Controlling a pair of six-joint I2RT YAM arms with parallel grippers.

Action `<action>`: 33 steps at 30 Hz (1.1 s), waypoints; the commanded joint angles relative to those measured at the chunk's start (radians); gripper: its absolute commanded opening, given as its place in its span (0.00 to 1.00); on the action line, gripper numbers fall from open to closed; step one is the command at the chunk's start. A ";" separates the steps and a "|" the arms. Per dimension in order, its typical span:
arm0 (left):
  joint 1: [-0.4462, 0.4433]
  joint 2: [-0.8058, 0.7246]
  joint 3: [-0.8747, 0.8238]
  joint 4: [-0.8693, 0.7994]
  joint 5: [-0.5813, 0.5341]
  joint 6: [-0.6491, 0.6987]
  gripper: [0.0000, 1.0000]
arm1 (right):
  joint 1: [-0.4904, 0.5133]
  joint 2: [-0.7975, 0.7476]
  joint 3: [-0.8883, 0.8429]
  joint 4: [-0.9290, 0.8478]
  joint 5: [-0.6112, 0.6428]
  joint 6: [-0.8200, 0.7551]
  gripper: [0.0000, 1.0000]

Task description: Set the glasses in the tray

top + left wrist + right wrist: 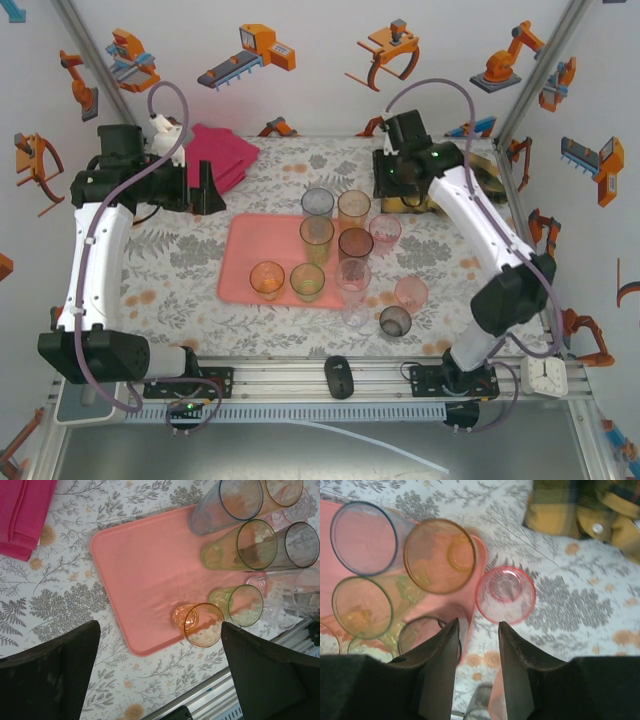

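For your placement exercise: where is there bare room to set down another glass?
The tray is bare on its left half, from its left rim to the amber tumbler. The floral tablecloth between tray and left arm is also free. Glasses crowd the tray's right edge.

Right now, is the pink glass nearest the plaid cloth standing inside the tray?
No, the pink glass stands on the patterned tablecloth, just outside the tray edge.
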 commanded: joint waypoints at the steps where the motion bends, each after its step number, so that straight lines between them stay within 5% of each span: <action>1: -0.012 -0.020 0.008 -0.034 0.014 0.028 1.00 | 0.003 -0.111 -0.101 -0.093 0.083 0.078 0.38; 19: -0.034 -0.127 -0.084 -0.080 0.029 0.064 1.00 | -0.012 -0.583 -0.615 -0.245 0.117 0.355 0.39; 33: -0.041 -0.157 -0.111 -0.079 0.020 0.049 1.00 | -0.013 -0.582 -0.803 -0.112 0.078 0.403 0.38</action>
